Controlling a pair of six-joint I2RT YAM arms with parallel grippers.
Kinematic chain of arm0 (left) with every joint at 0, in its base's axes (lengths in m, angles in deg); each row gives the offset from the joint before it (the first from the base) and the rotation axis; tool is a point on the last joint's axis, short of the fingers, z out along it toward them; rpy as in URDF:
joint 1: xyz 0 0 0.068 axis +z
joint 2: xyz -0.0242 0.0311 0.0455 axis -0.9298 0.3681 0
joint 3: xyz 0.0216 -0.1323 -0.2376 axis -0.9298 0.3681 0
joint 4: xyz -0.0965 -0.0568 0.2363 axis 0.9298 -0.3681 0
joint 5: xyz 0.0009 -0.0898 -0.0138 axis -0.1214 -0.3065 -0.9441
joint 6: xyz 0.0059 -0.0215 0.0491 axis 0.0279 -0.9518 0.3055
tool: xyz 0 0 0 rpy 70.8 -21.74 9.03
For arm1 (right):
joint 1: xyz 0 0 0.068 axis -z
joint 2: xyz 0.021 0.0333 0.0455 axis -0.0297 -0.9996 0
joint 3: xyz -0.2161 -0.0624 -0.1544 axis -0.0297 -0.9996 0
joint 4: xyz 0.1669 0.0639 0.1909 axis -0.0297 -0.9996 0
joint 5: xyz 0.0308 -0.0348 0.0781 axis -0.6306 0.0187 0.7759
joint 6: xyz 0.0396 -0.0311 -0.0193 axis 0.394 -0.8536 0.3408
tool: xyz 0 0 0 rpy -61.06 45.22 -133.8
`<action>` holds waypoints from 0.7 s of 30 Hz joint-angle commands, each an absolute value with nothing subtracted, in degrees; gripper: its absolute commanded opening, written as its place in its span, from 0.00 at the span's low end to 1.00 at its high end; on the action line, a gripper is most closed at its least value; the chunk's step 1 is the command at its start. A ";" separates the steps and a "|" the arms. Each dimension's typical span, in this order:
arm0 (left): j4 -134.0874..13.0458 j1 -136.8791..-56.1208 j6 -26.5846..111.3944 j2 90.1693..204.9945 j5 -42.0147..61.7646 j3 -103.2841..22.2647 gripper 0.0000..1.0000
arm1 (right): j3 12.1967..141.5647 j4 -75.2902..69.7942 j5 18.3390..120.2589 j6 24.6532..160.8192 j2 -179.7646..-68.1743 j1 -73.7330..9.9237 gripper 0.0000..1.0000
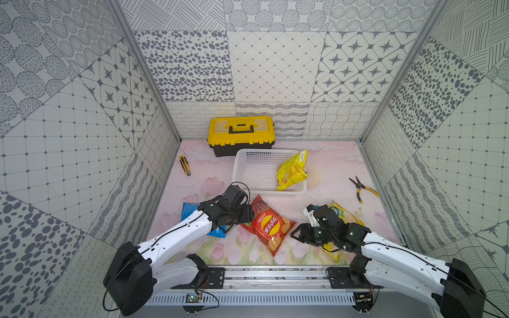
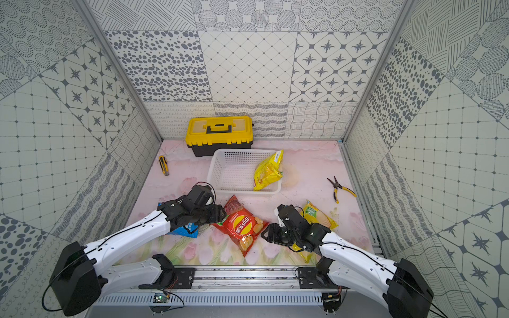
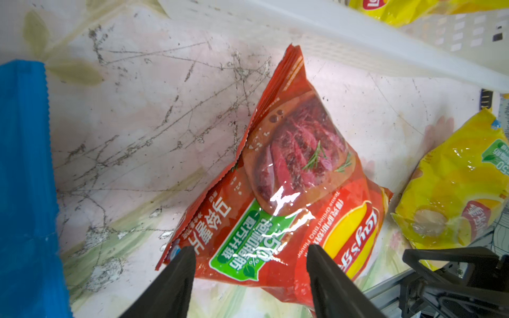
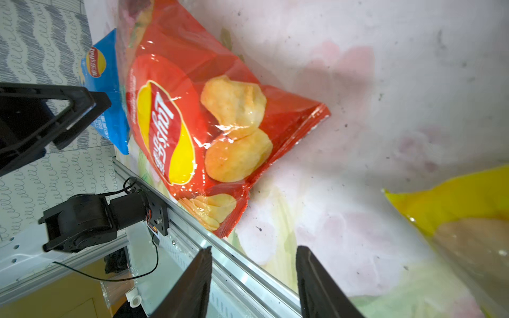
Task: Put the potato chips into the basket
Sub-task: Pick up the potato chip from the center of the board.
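A red chips bag (image 1: 268, 225) (image 2: 243, 224) lies flat in front of the white perforated basket (image 1: 256, 173) (image 2: 228, 170). My left gripper (image 1: 251, 214) (image 3: 249, 249) is open, its fingers above the left side of the red bag (image 3: 289, 179). One yellow bag (image 1: 292, 172) leans inside the basket's right end. A blue bag (image 1: 190, 210) (image 3: 24, 179) lies partly hidden under the left arm. A second yellow bag (image 1: 344, 216) (image 4: 454, 198) is partly covered by the right arm. My right gripper (image 1: 294, 234) (image 4: 254, 249) is open and empty, right of the red bag (image 4: 192, 124).
A yellow-and-black toolbox (image 1: 241, 135) stands against the back wall behind the basket. A utility knife (image 1: 185, 165) lies at the left, yellow-handled pliers (image 1: 362, 188) at the right. A metal rail (image 1: 275, 272) runs along the front edge. Patterned walls close three sides.
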State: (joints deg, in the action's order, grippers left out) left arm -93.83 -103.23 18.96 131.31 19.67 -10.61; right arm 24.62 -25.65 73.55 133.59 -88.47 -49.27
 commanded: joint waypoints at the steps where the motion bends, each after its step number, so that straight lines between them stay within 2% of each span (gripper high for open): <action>1: -89.22 -103.47 22.82 133.26 21.52 -9.99 0.68 | 23.20 -21.32 69.21 140.55 -90.33 -49.88 0.52; 8: -87.43 -103.47 23.85 132.95 24.38 -7.91 0.68 | 22.25 -14.67 67.18 144.12 -94.02 -49.87 0.52; 12: -85.63 -103.47 23.41 133.65 22.72 -6.53 0.68 | 22.75 -12.06 66.51 144.09 -95.84 -49.87 0.51; 21: -84.14 -103.54 20.79 132.13 21.41 -3.03 0.67 | 23.21 -9.26 65.92 143.75 -100.67 -49.94 0.42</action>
State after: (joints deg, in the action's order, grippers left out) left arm -86.40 -103.27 21.67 133.25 22.22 -4.29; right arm 22.37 -12.89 67.06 143.58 -99.55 -49.62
